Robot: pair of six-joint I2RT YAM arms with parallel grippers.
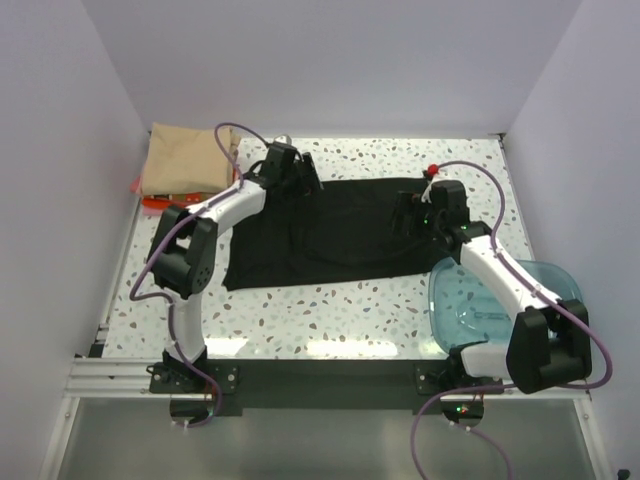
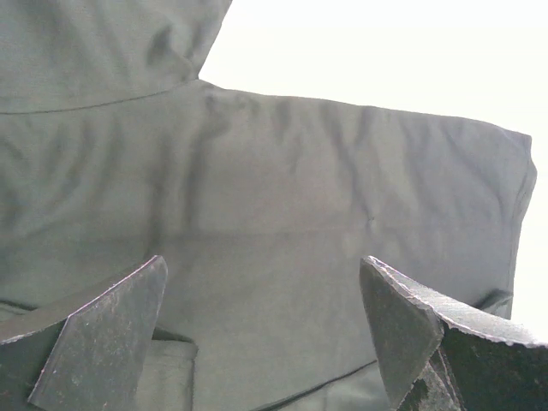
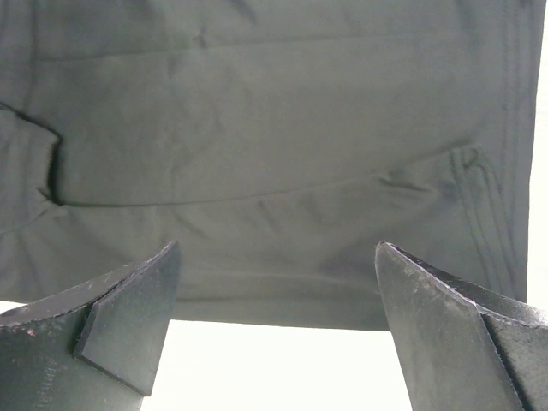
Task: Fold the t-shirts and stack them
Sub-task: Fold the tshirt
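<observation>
A black t-shirt (image 1: pixel 340 235) lies flat across the middle of the table, its near side folded over. My left gripper (image 1: pixel 300 182) hovers over its back left edge, open, with only dark cloth (image 2: pixel 300 171) showing between its fingers (image 2: pixel 103 334). My right gripper (image 1: pixel 405 216) is above the shirt's right part, open as well; the wrist view has the cloth (image 3: pixel 282 145) and its hem between the fingers (image 3: pixel 128 317), with nothing held. A folded tan t-shirt (image 1: pixel 185 160) rests at the back left corner. A strip of red-orange t-shirt (image 1: pixel 140 186) peeks out from under it.
A translucent teal bowl (image 1: pixel 505 300) stands at the near right, partly under the right arm. A small red knob (image 1: pixel 433 169) sits near the back edge by the right arm's cable. White walls close in the table on three sides.
</observation>
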